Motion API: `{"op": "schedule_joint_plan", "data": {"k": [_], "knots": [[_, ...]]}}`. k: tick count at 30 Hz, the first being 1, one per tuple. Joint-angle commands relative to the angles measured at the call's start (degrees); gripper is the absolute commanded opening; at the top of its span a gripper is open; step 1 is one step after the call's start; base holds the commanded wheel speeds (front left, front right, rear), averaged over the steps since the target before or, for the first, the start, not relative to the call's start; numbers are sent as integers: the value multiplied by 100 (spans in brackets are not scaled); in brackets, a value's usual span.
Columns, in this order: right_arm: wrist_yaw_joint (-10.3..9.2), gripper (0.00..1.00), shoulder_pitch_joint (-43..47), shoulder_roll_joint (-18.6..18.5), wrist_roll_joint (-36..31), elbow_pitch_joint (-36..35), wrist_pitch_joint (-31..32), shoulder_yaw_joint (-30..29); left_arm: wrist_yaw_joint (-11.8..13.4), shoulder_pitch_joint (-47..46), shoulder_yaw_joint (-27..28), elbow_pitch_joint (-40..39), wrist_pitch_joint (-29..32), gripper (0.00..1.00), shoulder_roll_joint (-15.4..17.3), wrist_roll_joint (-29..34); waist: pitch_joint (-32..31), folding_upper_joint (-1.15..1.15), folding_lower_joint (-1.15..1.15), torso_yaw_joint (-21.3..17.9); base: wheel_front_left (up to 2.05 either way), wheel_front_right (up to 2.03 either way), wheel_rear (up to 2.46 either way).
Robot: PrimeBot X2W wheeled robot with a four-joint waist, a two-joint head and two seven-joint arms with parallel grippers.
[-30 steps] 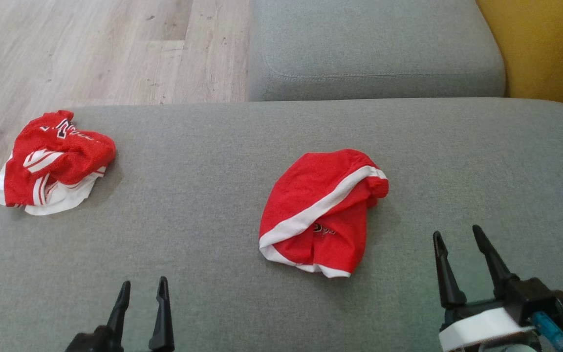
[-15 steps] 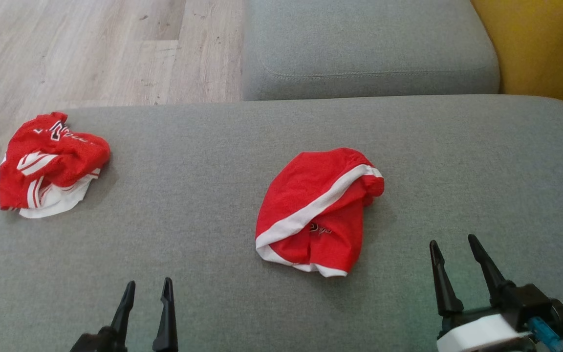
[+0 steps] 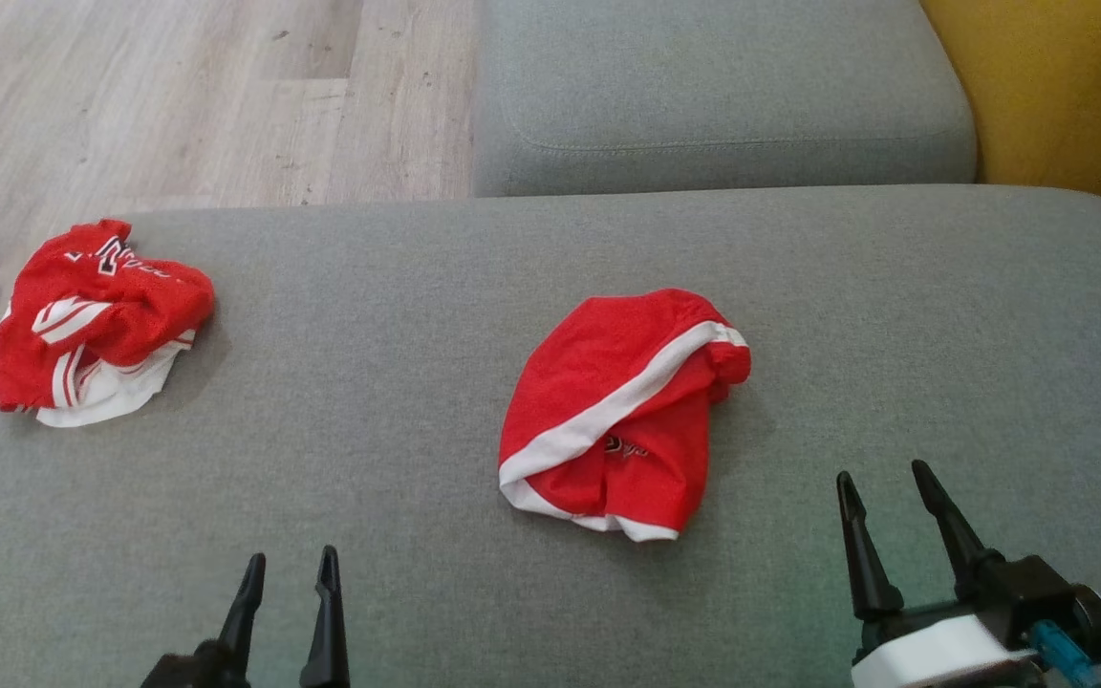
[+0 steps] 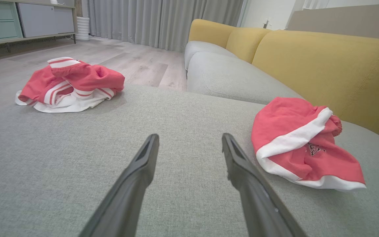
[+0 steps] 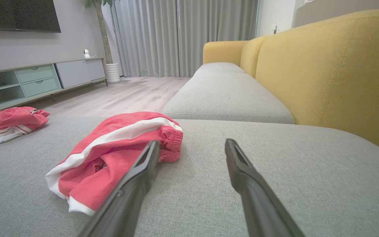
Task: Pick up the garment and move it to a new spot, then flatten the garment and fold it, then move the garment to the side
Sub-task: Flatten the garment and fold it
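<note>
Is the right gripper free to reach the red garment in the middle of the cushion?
Probably yes. The right gripper stands open to the right of the middle garment, apart from it, with bare grey cushion between them.

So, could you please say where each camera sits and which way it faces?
Head view: above, facing down at grey fabric seat cushion; left gripper, right gripper open.
Left wrist view: low, along own fingers toward grey curtains.
Right wrist view: low, along own fingers, same way.
All share the central crumpled red white-striped garment.
</note>
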Motion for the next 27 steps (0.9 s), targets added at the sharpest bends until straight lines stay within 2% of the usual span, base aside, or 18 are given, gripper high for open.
{"op": "schedule_joint_plan", "data": {"k": [1,7,12,13,18,22,27], "knots": [[43,100,-113,-32,16,-179,-63,159,38,-219,186,-195,-34,100,40,75,16,0,0,-11,0,0,0],[43,100,-196,-32,-52,-211,-63,190,-36,-456,-43,-158,139,100,-84,119,131,0,0,-98,0,0,0],[43,100,-316,-32,-144,-226,-63,231,-301,-966,-496,208,488,100,-496,93,293,0,0,-264,0,0,0],[43,100,-316,-32,-144,-226,-63,231,-301,-966,-496,208,488,100,-496,93,293,0,0,-264,0,0,0],[43,100,-487,-32,-212,-257,-56,293,-474,-1467,-817,945,811,100,-976,-13,534,0,0,-579,0,0,0],[43,100,-660,-32,-262,-304,-54,297,-468,-1811,-836,1532,962,100,-1191,-245,800,0,0,-863,0,0,0],[43,100,-788,-32,-286,-325,-55,260,-370,-2193,-711,2079,979,100,-1287,-563,1081,0,0,-1142,0,0,0]]}}
